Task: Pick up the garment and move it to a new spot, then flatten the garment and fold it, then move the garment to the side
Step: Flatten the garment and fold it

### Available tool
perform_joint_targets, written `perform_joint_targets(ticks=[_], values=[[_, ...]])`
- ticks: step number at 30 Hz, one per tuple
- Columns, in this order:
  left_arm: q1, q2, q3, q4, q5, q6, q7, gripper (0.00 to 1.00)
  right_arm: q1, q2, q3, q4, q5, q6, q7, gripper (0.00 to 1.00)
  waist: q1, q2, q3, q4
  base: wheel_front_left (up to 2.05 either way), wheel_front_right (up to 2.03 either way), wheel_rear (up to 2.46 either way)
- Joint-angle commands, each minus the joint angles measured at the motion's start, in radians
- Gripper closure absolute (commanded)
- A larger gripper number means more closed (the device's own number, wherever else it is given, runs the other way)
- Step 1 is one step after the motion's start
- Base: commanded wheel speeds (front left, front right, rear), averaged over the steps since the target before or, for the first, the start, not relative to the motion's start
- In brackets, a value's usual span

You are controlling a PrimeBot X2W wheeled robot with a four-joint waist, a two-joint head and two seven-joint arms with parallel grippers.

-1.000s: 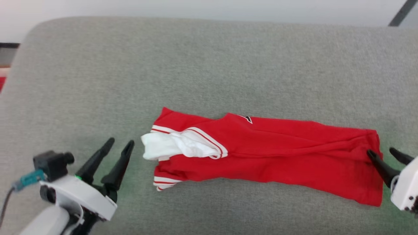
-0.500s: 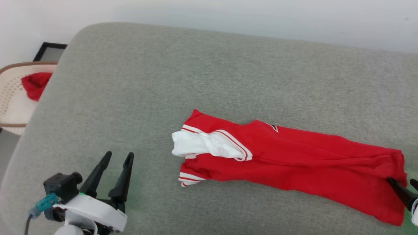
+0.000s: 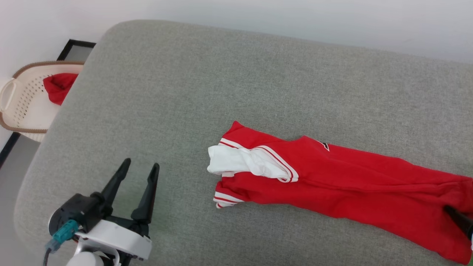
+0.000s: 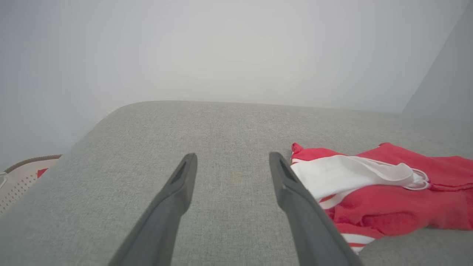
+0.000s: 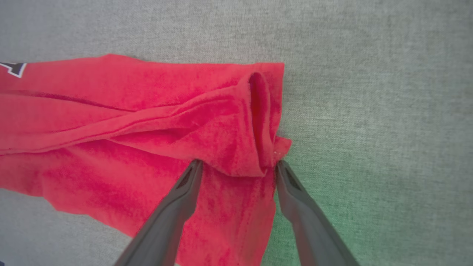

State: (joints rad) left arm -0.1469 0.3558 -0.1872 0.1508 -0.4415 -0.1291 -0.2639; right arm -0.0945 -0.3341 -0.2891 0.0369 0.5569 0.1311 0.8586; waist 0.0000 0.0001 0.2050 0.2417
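The garment (image 3: 351, 181), a red jersey, lies in a long narrow strip across the grey cushion, its white sleeve (image 3: 240, 164) and striped trim bunched at the left end. My left gripper (image 3: 142, 163) stands open over bare cushion, a hand's width left of that sleeve. In the left wrist view the left gripper (image 4: 232, 156) has nothing between its fingers, and the garment (image 4: 388, 207) lies to the right. My right gripper (image 5: 238, 162) is open at the hem end of the garment (image 5: 129, 122), a raised fold of red cloth between its fingertips. One right finger (image 3: 458, 218) shows at the head view's right edge.
The grey cushion (image 3: 221, 74) is wide, with a rounded corner at the far left and a white wall behind. Off its left edge on the floor stands a cream perforated basket (image 3: 22, 107) holding a small red cloth (image 3: 59, 87).
The camera has swung left, bringing the basket into view. My left gripper has drawn away from the sleeve end. The garment and the right gripper at the hem have kept their places.
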Motion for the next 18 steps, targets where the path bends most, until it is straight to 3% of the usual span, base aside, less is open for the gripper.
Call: perform_joint_targets(ticks=[1, 11, 18], values=[[0.006, 0.001, -0.006, 0.004, -0.005, -0.002, 0.001, 0.0, -0.011, 0.008, -0.009, -0.008, -0.01, -0.001, 0.015, 0.0, 0.0, -0.0001, 0.007, -0.002, 0.0, 0.0, 0.0], [-0.026, -0.004, -0.017, 0.003, -0.005, -0.002, 0.001, 0.0, -0.047, 0.049, -0.041, -0.019, -0.071, -0.001, 0.11, 0.0, 0.0, -0.0001, 0.052, 0.003, 0.0, 0.0, 0.0], [-0.062, -0.018, -0.03, 0.0, -0.017, -0.002, 0.001, 0.0, -0.105, 0.094, -0.084, 0.016, -0.182, -0.001, 0.18, 0.0, 0.0, -0.0001, 0.108, 0.021, 0.0, 0.0, 0.0]])
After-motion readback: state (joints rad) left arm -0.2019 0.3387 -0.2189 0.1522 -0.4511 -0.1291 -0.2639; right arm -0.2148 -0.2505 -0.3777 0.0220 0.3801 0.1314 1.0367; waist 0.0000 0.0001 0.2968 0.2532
